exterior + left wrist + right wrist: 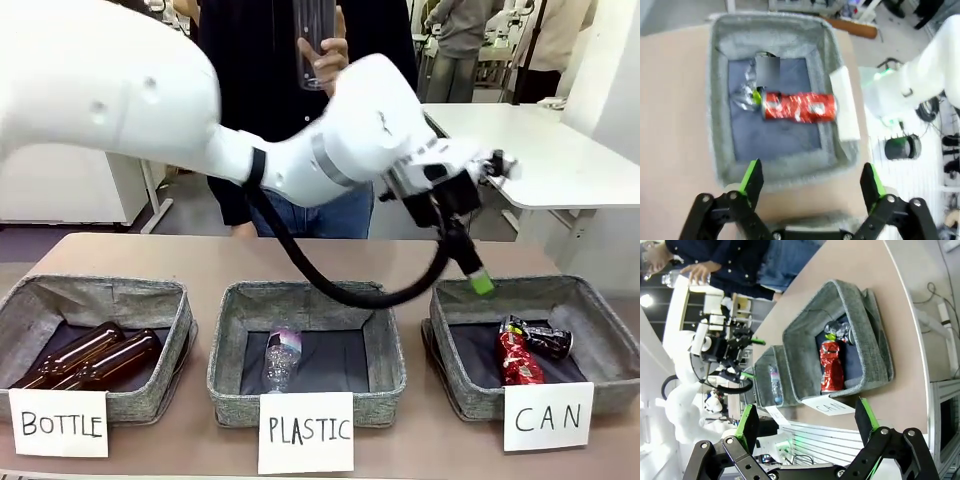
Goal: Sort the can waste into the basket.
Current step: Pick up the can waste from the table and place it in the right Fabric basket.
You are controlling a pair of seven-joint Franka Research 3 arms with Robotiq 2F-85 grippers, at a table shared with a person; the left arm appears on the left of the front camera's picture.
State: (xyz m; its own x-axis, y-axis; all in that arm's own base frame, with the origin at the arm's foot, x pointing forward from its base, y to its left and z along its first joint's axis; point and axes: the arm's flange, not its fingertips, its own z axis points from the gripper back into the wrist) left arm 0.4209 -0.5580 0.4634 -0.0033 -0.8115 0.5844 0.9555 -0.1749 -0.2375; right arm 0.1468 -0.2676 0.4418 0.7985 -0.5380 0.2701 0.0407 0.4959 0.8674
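Note:
The grey basket with the "CAN" card stands at the table's right end, and both crushed cans lie in it. The red can rests beside the black can. My left gripper hangs over the basket's far rim, open and holding nothing. The left wrist view looks down between its spread fingers into the basket, at the red can and the black can. My right gripper is open and empty, off to the side of the basket, the red can and the black can.
The "PLASTIC" basket in the middle holds a clear bottle. At the left, the "BOTTLE" basket holds two brown glass bottles. A person across the table holds a clear bottle in one hand.

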